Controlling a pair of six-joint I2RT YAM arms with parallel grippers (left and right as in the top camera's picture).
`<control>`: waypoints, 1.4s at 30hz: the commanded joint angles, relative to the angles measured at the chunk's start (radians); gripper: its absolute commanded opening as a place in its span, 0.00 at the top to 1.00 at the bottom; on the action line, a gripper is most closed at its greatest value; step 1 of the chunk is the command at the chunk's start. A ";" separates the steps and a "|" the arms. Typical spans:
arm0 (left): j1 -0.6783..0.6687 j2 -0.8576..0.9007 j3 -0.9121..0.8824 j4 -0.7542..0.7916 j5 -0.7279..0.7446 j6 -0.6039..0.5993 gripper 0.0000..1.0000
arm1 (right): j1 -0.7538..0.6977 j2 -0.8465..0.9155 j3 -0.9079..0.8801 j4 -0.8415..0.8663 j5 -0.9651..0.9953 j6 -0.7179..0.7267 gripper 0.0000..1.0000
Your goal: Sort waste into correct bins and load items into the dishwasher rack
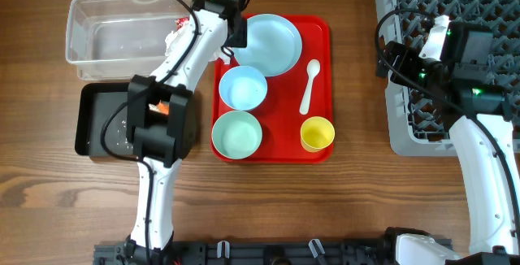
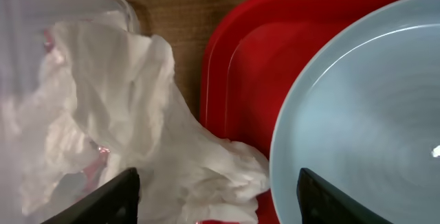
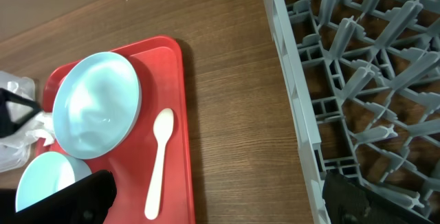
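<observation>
One crumpled white tissue [image 2: 137,114] is what I'm after. It lies bunched against the corner of the clear plastic rectangular tub [image 1: 122,37], and its tail spills over the rim of the flat red serving tray [image 2: 240,66], ending just beside the light blue round plate [image 2: 357,114].

Handling, my guess: v. light, soft, no stiffness, so it'll collapse under any squeeze and may tear or trail. Best hold is prob. the thick middle bunch, not the thin tail. Slivers of a red crinkly snack wrapper [image 2: 96,161] peek through the folds. That one looks slick and springy, and could come up w/ the tissue or slip out.

Left claw [image 2: 218,189] hangs over the tissue's tail w/ jaws spread, gripping nothing. Right claw [image 3: 216,196] is spread wide too, empty, near the edge of the large grey plastic lattice crate [image 1: 390,127].

In the way: the tub wall on one side, the plate rim on the other, so there's little room for the jaws. White plastic spoon [image 1: 309,86], pale blue bowl [image 1: 243,87], mint bowl [image 1: 236,133] and small yellow cup [image 1: 317,133] sit further along the tray. Black shallow tray [image 1: 97,127] lies under my left arm on the bench [image 1: 366,208].
</observation>
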 commanded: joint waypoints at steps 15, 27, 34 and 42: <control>0.003 0.071 0.012 0.000 0.032 -0.018 0.40 | -0.002 0.009 0.020 0.002 0.017 -0.011 0.00; 0.002 0.071 0.012 0.003 0.048 -0.047 0.82 | -0.002 0.009 0.020 0.002 0.017 -0.012 0.00; 0.002 0.071 0.012 0.008 0.074 -0.047 0.96 | -0.002 0.009 0.020 0.002 0.017 -0.013 0.00; -0.005 0.070 0.012 0.010 0.074 -0.047 0.96 | -0.002 0.009 0.020 0.002 0.017 -0.012 0.00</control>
